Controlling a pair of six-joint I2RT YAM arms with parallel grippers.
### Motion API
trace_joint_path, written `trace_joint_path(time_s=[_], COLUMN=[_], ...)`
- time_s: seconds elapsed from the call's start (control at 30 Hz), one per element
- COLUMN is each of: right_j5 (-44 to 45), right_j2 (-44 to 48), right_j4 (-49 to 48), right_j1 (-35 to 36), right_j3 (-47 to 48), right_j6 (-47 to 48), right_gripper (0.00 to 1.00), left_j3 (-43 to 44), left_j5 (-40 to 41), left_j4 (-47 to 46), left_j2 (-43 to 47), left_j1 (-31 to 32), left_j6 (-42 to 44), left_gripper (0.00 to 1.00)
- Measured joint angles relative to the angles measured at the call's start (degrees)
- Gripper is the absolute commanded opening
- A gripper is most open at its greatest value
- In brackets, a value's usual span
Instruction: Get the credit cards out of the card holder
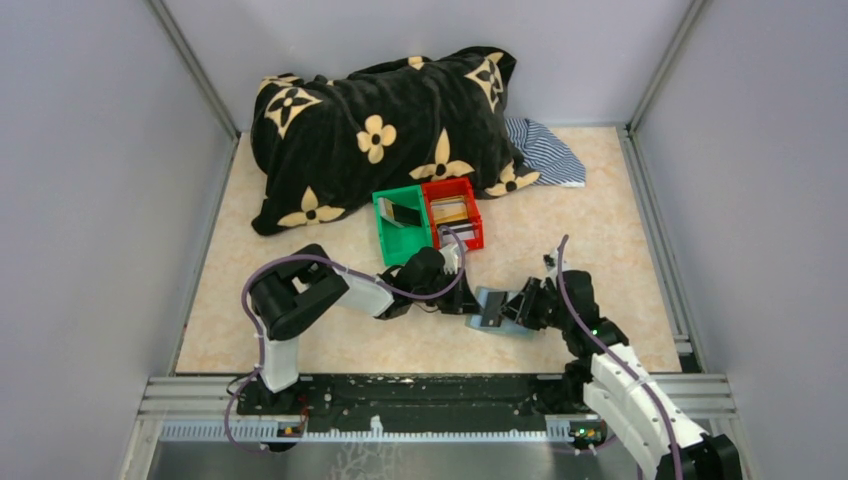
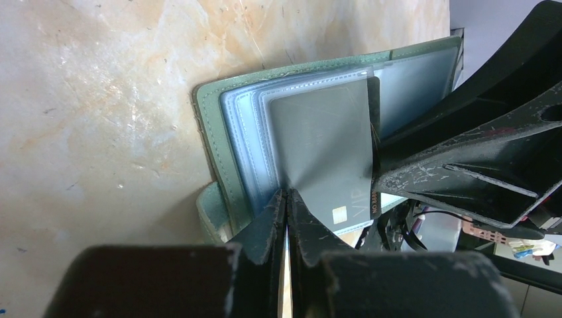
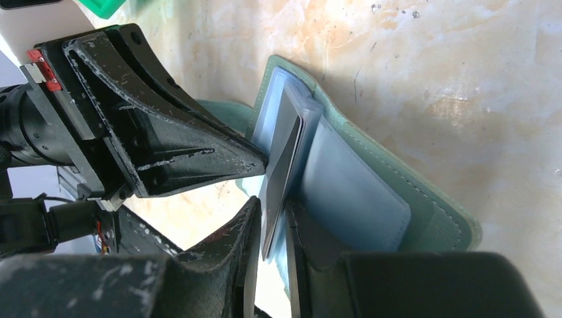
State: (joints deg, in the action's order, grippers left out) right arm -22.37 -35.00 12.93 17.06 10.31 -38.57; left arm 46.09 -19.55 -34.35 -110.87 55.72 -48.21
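The big bench (image 1: 600, 200) has a black flower blanket (image 1: 380, 130) at its far side. Nearer sit a green bin (image 1: 405, 245) and a red bin (image 1: 465, 238), side by side. The card holder (image 3: 358, 192) lies open on the bench, near the middle, between the two arms. The left pincer (image 2: 286, 199) is closed tight, with its tips at the edge of the holder's clear pockets. I cannot tell if it pinches one. The right pincer (image 3: 273, 207) has a finger on each side of a dark card (image 3: 281, 156) that is partly out of a pocket. I cannot tell if it squeezes the card. If that hold is loose, the card could slip back or drop. If the left pincer slides off, the whole holder could get dragged along with the card
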Motion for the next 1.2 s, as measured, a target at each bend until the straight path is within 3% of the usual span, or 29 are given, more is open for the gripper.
trace_joint_path(time_s=[0.27,1.2], right_j5=[0.11,3.56], right_j2=[0.13,1.64], right_j4=[0.26,9.9], right_j1=[0.0,0.07], right_j3=[0.02,5.33], right_j6=[-0.07,3.23], right_gripper=[0.0,0.0], left_j3=[0.07,1.36], left_j5=[-0.07,-0.63], left_j4=[0.02,-0.96], left_j2=[-0.04,-1.53], left_j1=[0.0,0.44], left_j6=[-0.04,-0.24], left_gripper=[0.08,0.08])
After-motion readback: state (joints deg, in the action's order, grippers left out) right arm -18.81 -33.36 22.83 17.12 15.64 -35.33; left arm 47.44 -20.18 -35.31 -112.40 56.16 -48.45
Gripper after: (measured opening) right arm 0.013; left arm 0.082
